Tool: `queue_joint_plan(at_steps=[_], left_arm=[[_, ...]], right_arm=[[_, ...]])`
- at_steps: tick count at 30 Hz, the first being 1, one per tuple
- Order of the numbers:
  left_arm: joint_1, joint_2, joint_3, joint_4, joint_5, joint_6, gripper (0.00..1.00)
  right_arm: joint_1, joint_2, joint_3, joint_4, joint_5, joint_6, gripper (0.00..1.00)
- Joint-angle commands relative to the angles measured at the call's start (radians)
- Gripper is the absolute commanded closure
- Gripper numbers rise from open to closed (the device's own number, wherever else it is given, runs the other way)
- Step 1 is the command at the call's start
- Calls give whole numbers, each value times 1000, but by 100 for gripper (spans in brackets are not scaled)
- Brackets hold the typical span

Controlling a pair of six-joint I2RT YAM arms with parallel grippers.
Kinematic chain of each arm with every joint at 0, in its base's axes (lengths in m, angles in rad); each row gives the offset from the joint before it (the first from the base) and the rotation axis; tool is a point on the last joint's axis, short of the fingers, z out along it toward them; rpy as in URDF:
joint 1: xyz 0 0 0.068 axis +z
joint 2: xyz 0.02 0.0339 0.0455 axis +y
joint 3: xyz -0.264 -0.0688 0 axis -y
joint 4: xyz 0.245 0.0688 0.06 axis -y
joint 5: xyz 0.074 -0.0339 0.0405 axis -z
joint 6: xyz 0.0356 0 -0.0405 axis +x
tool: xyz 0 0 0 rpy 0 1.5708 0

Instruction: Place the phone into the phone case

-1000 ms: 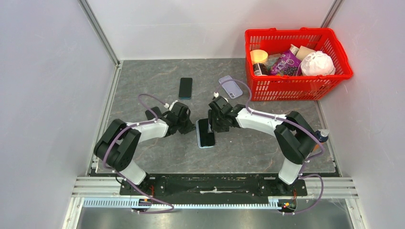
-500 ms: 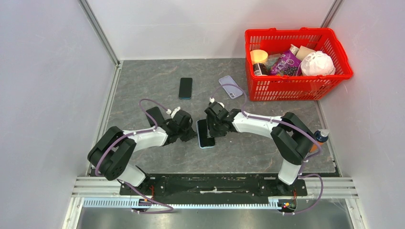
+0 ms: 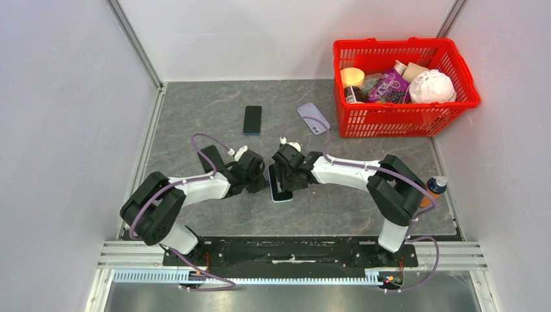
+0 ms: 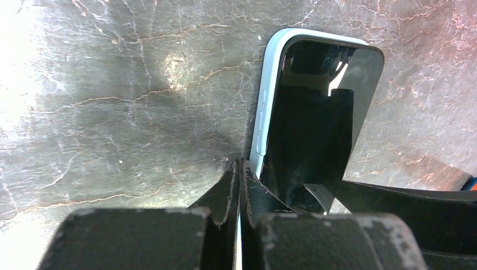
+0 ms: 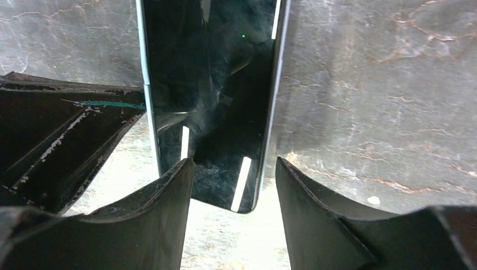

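The left gripper point(image 4: 238, 169), its fingers pressed together, has its tips just beside the pale blue side edge of the phone point(image 4: 320, 107), which lies screen-up toward 1 o'clock on the grey table point(image 4: 112, 84).

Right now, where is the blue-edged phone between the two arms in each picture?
Top external: phone in the centre, between the two arms.
Left wrist: phone upper right.
Right wrist: phone top centre, between open jaws.
Shared landmark: the grey veined table.

A: How many of each?
B: One phone point(image 3: 253, 119), plus another phone point(image 3: 281, 192), so two. One lilac case point(image 3: 314, 117).
A: Anything else?
B: One red basket point(image 3: 390, 122), one bottle point(image 3: 434, 188), and two arms: left arm point(image 3: 201, 185), right arm point(image 3: 344, 170).
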Motion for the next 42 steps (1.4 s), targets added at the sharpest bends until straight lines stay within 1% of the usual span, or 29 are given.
queue_joint_plan(at_steps=[1,4,9,14,18,25,33,36,42], left_arm=[[-12,28,3,-75,-16,-4,98],[-12,28,-2,-75,-15,-4,98],[-12,30,-2,-75,-15,-3,98],[-12,37,5,-75,-15,0,98],[-12,42,11,-76,-13,1,98],[-12,45,13,-81,-13,3,98],[-12,49,14,-79,-13,4,98],[-12,49,12,-78,-12,4,98],[-12,49,16,-75,-11,5,98]], right_arm=[[-19,-76,-4,-43,43,-10,37],[-25,-104,-31,-48,36,-2,40],[-24,-130,-69,-42,18,18,51],[-23,-106,-82,-25,-8,31,58],[-23,-93,-90,-3,-31,37,62],[-5,-77,-105,18,-57,51,71],[12,-60,-119,19,-63,67,92],[20,-47,-119,22,-63,68,96],[45,8,-115,27,-57,76,100]])
